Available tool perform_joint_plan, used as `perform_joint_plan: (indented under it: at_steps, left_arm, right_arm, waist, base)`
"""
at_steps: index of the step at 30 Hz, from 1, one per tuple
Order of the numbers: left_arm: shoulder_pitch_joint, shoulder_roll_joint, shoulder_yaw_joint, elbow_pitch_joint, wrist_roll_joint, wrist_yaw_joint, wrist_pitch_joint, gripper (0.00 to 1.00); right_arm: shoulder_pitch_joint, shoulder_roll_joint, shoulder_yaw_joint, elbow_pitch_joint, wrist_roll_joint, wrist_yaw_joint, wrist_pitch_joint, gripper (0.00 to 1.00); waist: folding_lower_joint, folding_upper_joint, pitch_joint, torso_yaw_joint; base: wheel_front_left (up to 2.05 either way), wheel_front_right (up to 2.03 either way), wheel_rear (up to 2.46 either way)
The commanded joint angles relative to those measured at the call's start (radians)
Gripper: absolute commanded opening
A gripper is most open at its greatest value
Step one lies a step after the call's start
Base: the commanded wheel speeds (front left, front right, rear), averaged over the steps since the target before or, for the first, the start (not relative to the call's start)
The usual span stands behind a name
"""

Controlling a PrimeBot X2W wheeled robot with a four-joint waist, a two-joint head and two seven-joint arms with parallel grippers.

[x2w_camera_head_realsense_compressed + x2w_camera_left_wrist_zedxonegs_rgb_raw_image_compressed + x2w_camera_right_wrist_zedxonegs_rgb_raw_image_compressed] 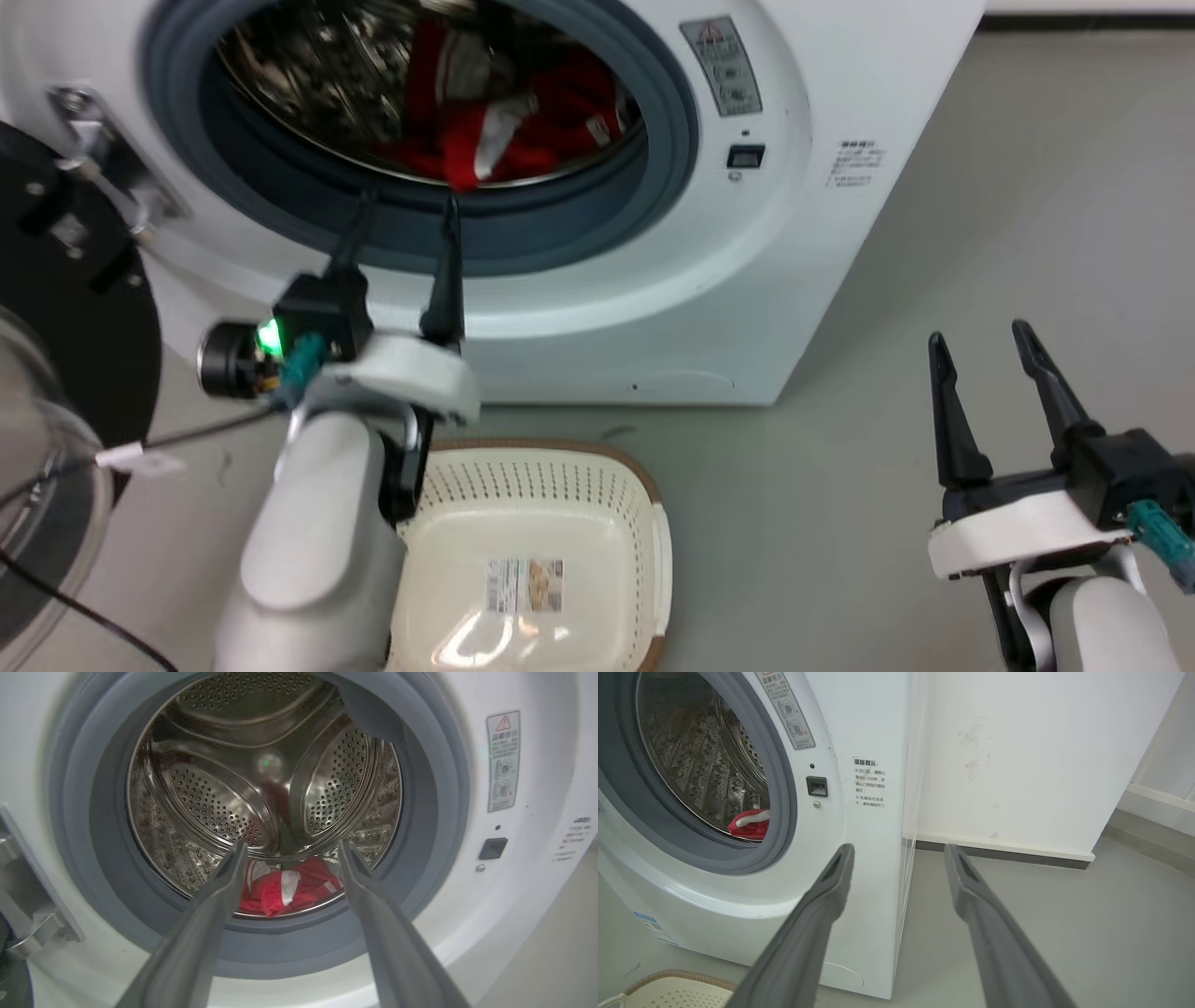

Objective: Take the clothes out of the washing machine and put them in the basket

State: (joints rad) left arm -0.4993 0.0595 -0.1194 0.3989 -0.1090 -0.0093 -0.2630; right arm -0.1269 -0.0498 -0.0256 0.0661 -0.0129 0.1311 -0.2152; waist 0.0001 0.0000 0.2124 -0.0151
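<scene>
Red clothes (523,121) with white trim lie heaped at the bottom of the steel drum of the white washing machine (822,215); they also show in the left wrist view (289,886) and as a red edge in the right wrist view (749,823). My left gripper (406,201) is open, its fingertips just at the grey door seal (579,233), a little short of the clothes. The cream basket (644,504) with a brown rim stands on the floor before the machine, under my left forearm, with only a label inside. My right gripper (980,336) hangs open over the floor at the lower right.
The machine's black-rimmed glass door (56,392) stands swung open at the far left, close to my left arm. Grey floor (980,233) stretches to the right of the machine, up to a white wall (1017,756) with a dark skirting.
</scene>
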Motion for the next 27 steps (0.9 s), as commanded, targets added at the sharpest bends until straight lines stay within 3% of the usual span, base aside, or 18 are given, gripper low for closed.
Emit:
perform_joint_plan:
  at_steps: [1,17,27]
  left_arm:
    - [-0.063,0.011,0.011,0.032,0.010,-0.006,-0.003,1.00]
    - [-0.466,0.123,0.067,0.429,0.015,-0.029,0.004,1.00]
    - [-0.715,0.208,0.071,0.693,0.001,-0.049,0.154,1.00]
  right_arm:
    - [-0.030,-0.001,0.008,-0.012,0.005,-0.001,-0.007,1.00]
    - [-0.116,0.000,0.065,0.018,0.077,0.000,-0.046,1.00]
    - [-0.167,0.000,0.126,0.035,0.124,-0.001,-0.050,1.00]
  waist:
    - [-0.0001,0.0000,0.091,-0.029]
    - [-0.0001,0.0000,0.285,-0.134]
    - [-0.0001,0.0000,0.366,-0.208]
  base:
    - [0.00,0.00,0.00]
    - [0.00,0.00,0.00]
    - [0.00,0.00,0.00]
